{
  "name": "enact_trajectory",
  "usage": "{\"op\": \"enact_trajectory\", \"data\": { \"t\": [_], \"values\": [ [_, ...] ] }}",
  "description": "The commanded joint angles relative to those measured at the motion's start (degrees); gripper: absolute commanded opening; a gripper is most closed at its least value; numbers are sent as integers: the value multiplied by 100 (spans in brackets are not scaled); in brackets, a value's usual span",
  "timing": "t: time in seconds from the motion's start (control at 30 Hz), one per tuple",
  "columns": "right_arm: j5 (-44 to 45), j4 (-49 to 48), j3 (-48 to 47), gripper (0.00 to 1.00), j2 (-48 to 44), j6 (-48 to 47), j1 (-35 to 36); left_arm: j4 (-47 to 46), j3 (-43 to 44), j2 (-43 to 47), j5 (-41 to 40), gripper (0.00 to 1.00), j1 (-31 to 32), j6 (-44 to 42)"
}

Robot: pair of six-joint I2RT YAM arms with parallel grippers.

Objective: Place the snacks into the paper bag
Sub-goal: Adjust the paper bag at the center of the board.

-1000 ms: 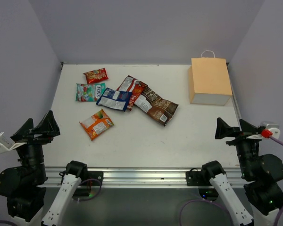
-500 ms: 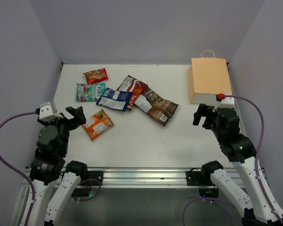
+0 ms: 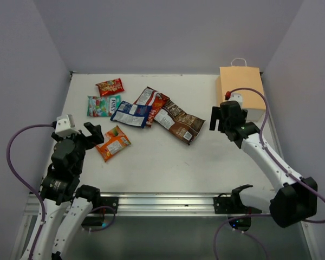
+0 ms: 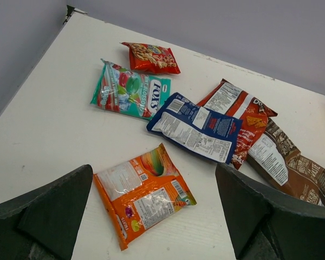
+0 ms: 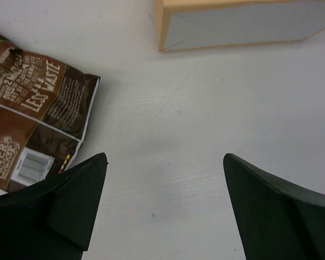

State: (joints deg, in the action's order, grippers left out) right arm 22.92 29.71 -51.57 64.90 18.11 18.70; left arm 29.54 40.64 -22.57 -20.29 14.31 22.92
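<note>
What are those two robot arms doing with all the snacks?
They are meant to put the snacks into the paper bag, but nothing is packed yet. The packets lie on the table, and the bag lies on its side at the far right. The left gripper hangs open by the orange packet; the right gripper is open between the brown packet and the bag. Neither holds anything.

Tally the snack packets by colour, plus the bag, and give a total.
Red packet: 1
Teal-green packet: 1
Blue-white packet: 1
Red-white packet: 1
Orange packet: 1
Dark brown packet: 1, possibly 2 overlapping
Tan paper bag: 1
Total: 7
</note>
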Motion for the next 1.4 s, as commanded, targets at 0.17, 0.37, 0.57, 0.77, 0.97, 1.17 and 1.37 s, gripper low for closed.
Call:
{"op": "enact_trajectory", "data": {
  "t": [0.17, 0.37, 0.57, 0.77, 0.97, 1.17, 1.37],
  "values": [
    [1249, -1037, -1460, 84, 1409, -553, 2, -326, 14, 16, 87, 100, -24, -209],
    [1741, -1082, -2155, 67, 2429, -1098, 2, -361, -4, 103, 96, 100, -24, -261],
    [2059, -1266, -2533, 56, 3114, -1441, 2, -388, -21, 138, 122, 100, -24, -279],
    [2322, -1196, -2981, 49, 3835, -1696, 2, -405, -13, 147, 148, 100, -24, -288],
    [2568, -1459, -2762, 48, 3977, -1767, 2, -431, -21, 156, 175, 100, -24, -297],
    [2972, -1793, -2183, 49, 3820, -1943, -6, -414, -13, 165, 184, 100, -24, -297],
    [3438, -1199, -1200, 45, 3171, -689, -243, -396, -4, 200, 201, 100, -15, -279]
  ]
}}
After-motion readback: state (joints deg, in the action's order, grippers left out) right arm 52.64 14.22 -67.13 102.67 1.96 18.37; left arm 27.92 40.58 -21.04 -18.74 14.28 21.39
